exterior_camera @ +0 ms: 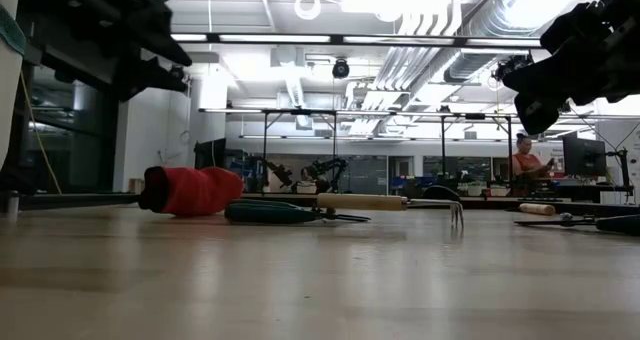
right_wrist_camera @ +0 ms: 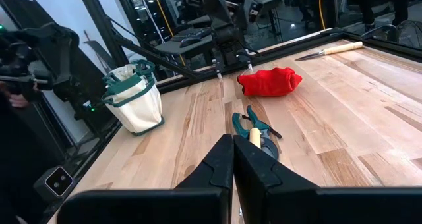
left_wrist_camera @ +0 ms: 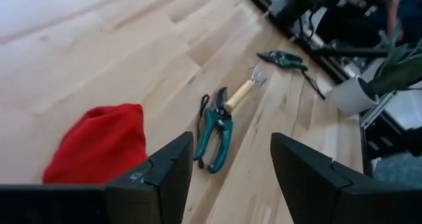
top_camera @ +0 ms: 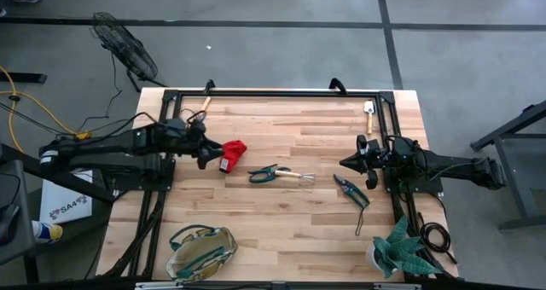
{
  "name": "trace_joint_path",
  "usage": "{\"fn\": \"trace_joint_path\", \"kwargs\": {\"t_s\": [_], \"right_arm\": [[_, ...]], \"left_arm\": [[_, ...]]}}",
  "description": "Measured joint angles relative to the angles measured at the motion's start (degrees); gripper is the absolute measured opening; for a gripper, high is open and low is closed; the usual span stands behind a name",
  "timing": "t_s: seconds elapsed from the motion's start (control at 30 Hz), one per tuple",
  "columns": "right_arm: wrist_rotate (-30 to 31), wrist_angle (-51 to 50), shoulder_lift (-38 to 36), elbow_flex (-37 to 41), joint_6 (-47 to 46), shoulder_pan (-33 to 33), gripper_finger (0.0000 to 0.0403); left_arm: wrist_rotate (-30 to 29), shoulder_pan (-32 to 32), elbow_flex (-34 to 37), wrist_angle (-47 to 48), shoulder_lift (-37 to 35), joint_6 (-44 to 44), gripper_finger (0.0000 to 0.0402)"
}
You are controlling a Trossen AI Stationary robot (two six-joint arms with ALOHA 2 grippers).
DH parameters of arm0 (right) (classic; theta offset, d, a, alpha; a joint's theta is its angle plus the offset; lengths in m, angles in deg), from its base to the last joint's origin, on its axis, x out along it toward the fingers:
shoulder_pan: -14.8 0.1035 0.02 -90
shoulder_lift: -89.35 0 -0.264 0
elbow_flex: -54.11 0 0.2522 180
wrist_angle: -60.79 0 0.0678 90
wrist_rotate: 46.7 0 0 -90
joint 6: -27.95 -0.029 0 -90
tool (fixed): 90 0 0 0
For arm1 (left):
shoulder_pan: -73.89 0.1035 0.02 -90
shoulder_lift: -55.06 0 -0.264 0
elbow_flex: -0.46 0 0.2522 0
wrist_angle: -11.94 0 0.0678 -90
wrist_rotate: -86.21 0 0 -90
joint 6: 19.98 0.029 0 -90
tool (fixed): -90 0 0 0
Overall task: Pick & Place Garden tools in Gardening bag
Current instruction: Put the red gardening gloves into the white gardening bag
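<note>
Left gripper (top_camera: 211, 156) hovered with fingers apart and empty just beside the red glove (top_camera: 232, 154); right gripper (top_camera: 347, 163), fingers pressed together and empty, waited at the table's right side. Mid-table lay green-handled shears (top_camera: 266, 174) touching a wooden-handled hand rake (top_camera: 296, 176), with dark pruners (top_camera: 350, 190) near the right gripper and a trowel (top_camera: 369, 113) at the far right edge. Gardening bag (top_camera: 201, 250) stood at the near edge, potted plant (top_camera: 401, 249) at the near right corner; a floor item left of the table read "SA4" (top_camera: 66, 210).
</note>
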Motion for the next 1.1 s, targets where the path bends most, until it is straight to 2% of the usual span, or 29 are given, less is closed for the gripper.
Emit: {"fn": "trace_joint_path", "kwargs": {"t_s": [0.17,0.33,0.4,0.6,0.7,0.83,0.93,1.1], "right_arm": [[0.0,0.0,0.0,0.0,0.0,0.0,0.0002],[0.0,0.0,0.0,0.0,0.0,0.0,0.0002],[0.0,0.0,0.0,0.0,0.0,0.0,0.0002],[0.0,0.0,0.0,0.0,0.0,0.0,0.0002],[0.0,0.0,0.0,0.0,0.0,0.0,0.0002],[0.0,0.0,0.0,0.0,0.0,0.0,0.0003],[0.0,0.0,0.0,0.0,0.0,0.0,0.0003],[0.0,0.0,0.0,0.0,0.0,0.0,0.0003]], "left_arm": [[2.1,-1.5,-4.9,2.6,7.2,-0.9,0.0198],[-0.9,-1.3,-8.5,16.1,12.7,-13.7,0.0198],[-1.1,-1.4,-9.7,21.2,15.2,-16.0,0.0198],[-2.8,-1.4,-14.1,23.1,22.5,-17.3,0.0200],[-3.8,-1.4,-17.4,23.3,27.0,-16.3,0.0218],[-4.6,-1.3,-22.0,24.5,32.6,-13.9,0.0268],[-7.4,-1.3,-24.6,28.0,36.0,-13.8,0.0303],[-10.5,-1.3,-26.3,31.0,41.4,-13.9,0.0324]]}}
